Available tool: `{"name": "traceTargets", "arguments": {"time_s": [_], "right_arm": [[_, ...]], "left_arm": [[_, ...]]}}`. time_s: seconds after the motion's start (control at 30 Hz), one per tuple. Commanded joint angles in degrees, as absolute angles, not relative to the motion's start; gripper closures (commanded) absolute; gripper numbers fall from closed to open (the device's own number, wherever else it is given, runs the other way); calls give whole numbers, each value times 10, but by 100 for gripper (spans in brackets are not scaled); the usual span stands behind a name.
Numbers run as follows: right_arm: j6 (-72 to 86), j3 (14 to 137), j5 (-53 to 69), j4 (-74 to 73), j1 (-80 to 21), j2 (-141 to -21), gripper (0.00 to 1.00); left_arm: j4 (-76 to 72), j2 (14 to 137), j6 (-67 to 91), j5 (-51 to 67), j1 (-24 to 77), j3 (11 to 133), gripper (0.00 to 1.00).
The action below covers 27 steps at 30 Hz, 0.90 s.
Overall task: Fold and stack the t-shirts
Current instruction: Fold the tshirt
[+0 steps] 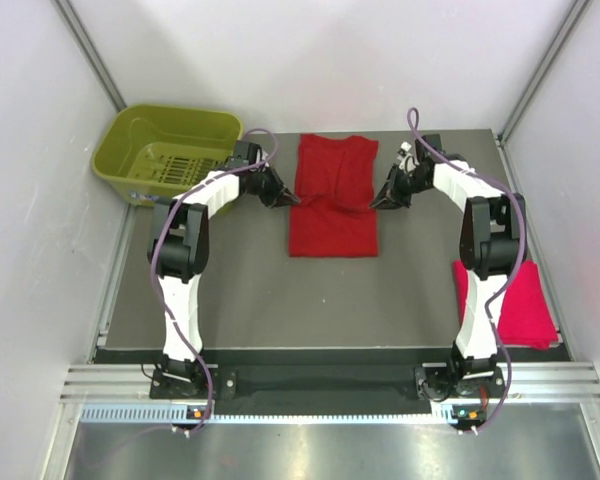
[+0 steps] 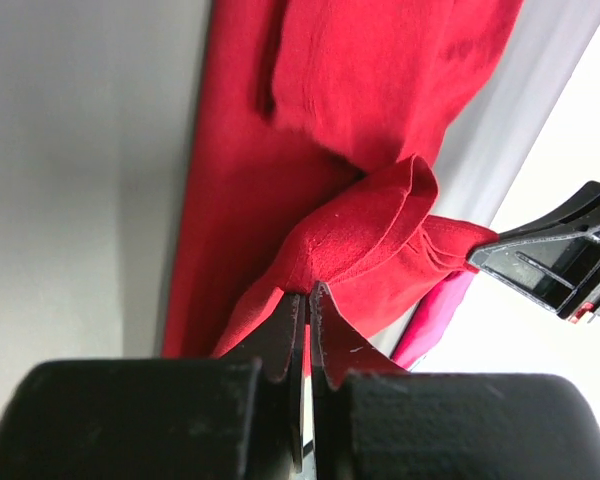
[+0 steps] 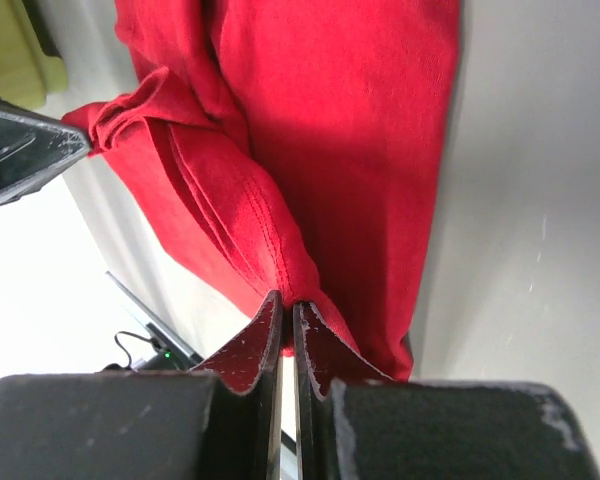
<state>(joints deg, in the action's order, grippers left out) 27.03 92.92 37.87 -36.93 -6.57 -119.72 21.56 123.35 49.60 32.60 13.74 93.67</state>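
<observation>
Deep red t-shirt [image 1: 332,190] lies flat on the far middle of the counter [image 1: 240,290], its cloth bunched at mid-length where both arms meet it. The left tool [image 1: 286,198] is clamped on a fold at its left edge, jaws pressed together over the cloth; the right tool [image 1: 379,202] pinches the right edge likewise. The pinkish red t-shirt [image 1: 528,305] sits folded at the counter's near right, partly behind the right arm. An olive-green basket [image 1: 170,150] stands at the far left corner.
</observation>
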Motion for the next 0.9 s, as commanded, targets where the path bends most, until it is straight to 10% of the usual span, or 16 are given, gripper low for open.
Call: {"name": "traceTargets", "arguments": {"time_s": [0.0,0.2,0.57,0.87], "right_arm": [[266,972,401,-379,-56,-1220,99],[271,1004,411,-382,-48,-1255,97],[295,1200,406,-408,-4,-1369,75],[250,985,426,-341,-35,-1214,72]], "left_arm": [[216,1257,498,352,128,983,100],[241,1306,493,355,128,1036,99],[480,1359,317,200,130,1279,67],[352,1180,285,293,153,1022,62]]}}
